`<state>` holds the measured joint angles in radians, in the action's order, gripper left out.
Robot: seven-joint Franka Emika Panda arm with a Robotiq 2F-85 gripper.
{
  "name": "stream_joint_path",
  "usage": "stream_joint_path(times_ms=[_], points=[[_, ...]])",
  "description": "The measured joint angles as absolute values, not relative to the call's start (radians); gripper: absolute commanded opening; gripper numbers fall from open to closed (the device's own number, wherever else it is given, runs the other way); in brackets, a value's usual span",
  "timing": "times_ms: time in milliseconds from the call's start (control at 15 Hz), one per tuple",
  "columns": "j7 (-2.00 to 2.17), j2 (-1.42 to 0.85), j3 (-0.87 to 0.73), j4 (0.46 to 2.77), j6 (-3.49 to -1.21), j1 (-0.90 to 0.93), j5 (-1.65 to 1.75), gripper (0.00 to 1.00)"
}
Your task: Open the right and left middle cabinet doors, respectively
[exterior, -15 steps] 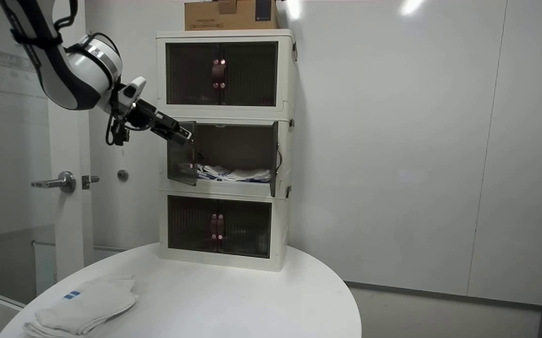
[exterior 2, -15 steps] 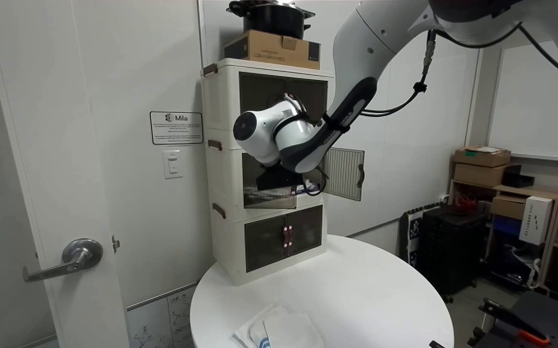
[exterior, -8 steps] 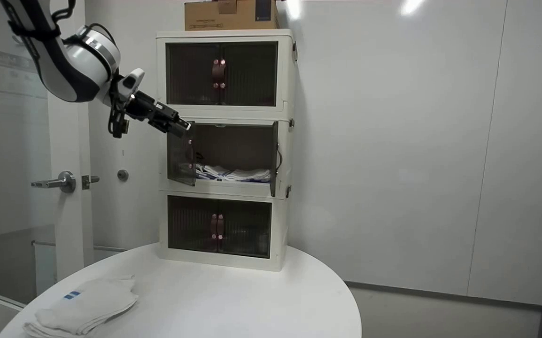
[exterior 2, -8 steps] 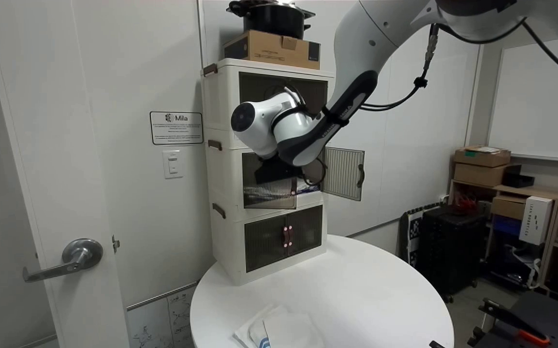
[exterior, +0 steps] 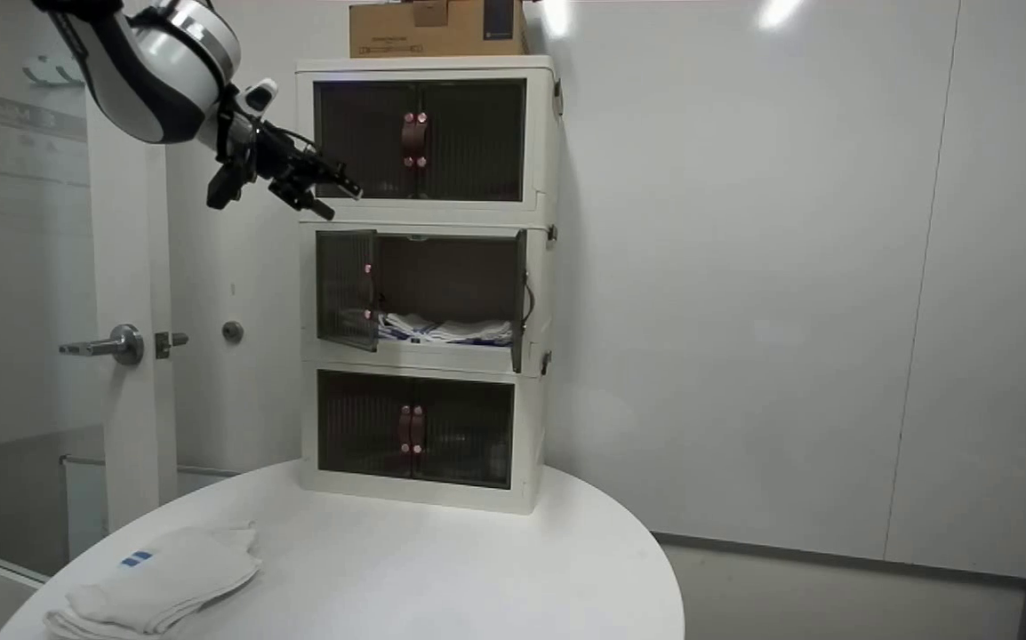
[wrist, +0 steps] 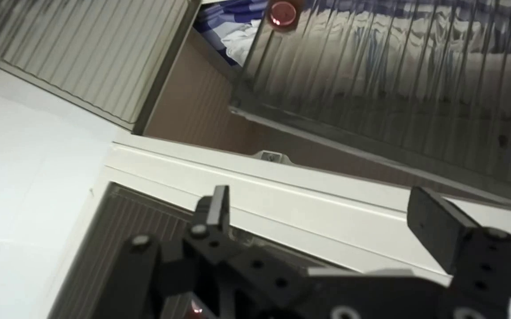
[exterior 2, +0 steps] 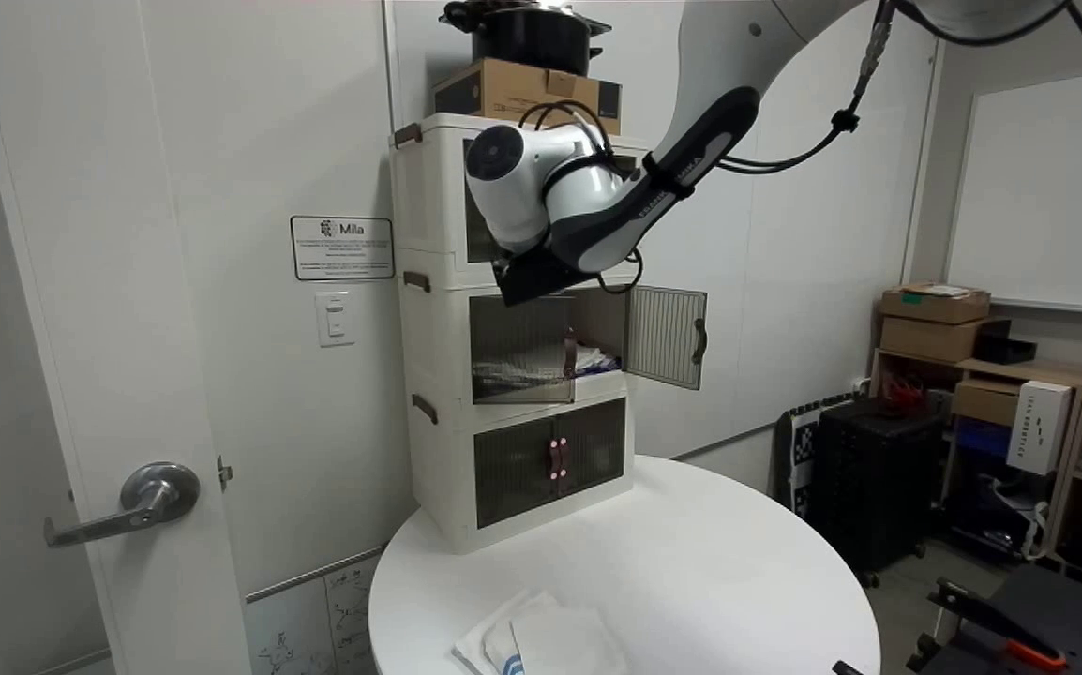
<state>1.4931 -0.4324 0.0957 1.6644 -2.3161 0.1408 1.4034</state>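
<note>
desk [exterior: 477,578], round and white, is spreading beneath and in front of the cabinet [exterior: 428,213], which is standing white and three-tiered. the robot arm [exterior: 153,84] is hanging left of the cabinet's top tier in an exterior view. a cardboard box [exterior: 437,34] is sitting on top of the cabinet, and a black pot [exterior 2: 532,42] is resting on that box. at the cabinet's middle tier, the right middle door [exterior 2: 668,337] is standing swung well outward, while the left middle door [exterior: 344,289] is standing partly open, slanting across the left part of the opening. folded white cloths [exterior: 175,573] are lying in front of the cabinet. blue-and-white fabric [exterior: 455,333] is lying inside the cabinet's middle tier. the end effector [exterior: 342,201] is hovering in front of the lower left corner of the cabinet's top tier, above and apart from the left middle door, its jaws gaping wide.
</note>
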Motion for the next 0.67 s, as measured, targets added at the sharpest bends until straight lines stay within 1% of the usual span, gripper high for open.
stream_joint_path(times_ms=[333,533,667], points=[[1.229,-0.41,0.094,1.661,-2.439,0.083,1.279,1.0],[1.049,-0.411,0.085,1.649,-2.445,0.061,1.16,1.0],[0.926,-0.412,0.081,1.631,-2.407,0.055,1.05,1.0]])
